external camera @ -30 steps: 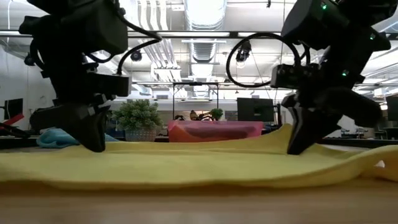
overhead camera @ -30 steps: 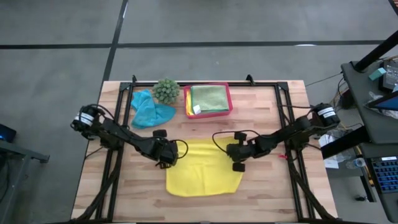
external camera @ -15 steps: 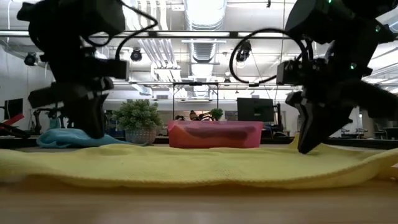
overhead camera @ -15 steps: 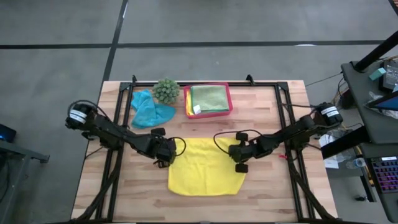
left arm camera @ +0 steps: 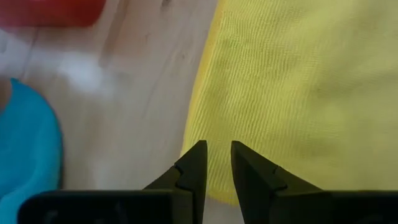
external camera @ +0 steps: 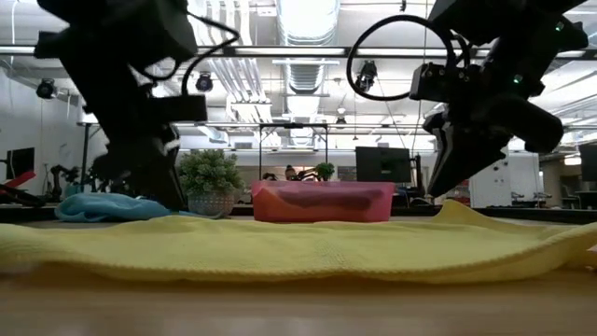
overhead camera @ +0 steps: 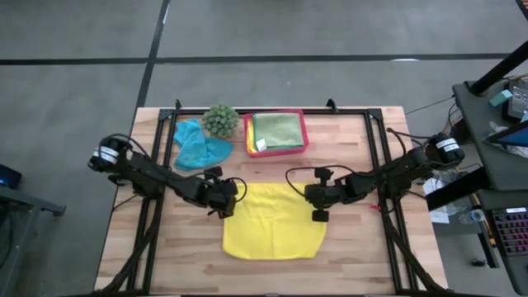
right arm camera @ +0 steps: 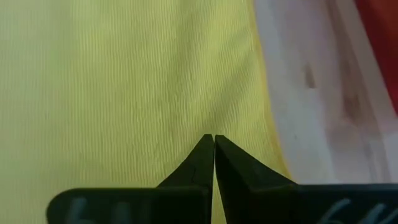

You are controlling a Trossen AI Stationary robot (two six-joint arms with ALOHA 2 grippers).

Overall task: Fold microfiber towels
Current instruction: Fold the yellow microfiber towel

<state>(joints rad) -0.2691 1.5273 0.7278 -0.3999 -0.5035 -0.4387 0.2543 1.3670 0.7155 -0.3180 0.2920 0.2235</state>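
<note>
A yellow microfiber towel (overhead camera: 272, 223) lies spread on the wooden table's middle; in the low view the yellow towel (external camera: 298, 247) fills the foreground. My left gripper (overhead camera: 228, 201) is at its far left corner, fingers nearly together with nothing between them. My right gripper (overhead camera: 308, 198) is shut at its far right corner (right arm camera: 214, 138). A teal towel (overhead camera: 198, 147) lies crumpled at the far left, resting on the table. A light green towel (overhead camera: 276, 129) lies in the pink tray (overhead camera: 304, 132). My left gripper is empty just above the yellow towel at its far left corner (left arm camera: 211, 127), slanting down from the table's left. The cloth there stays low, near the table. My right gripper is empty just above the towel's far right corner (external camera: 450, 205), slanting down from the table's right. That corner stands up in a small peak under the fingertips, while the rest of the towel lies on the table.
A small spiky green plant (overhead camera: 221, 120) stands between the teal towel and the pink tray at the far edge. Black frame rails (overhead camera: 153, 206) run along the table's left and right sides. Bare wood (overhead camera: 272, 276) shows near the front edge.
My right gripper has risen a little off the towel's far right corner, which now stands lower; the rest of the towel stays on the table. My left gripper has tipped at the far left corner without travelling much.
</note>
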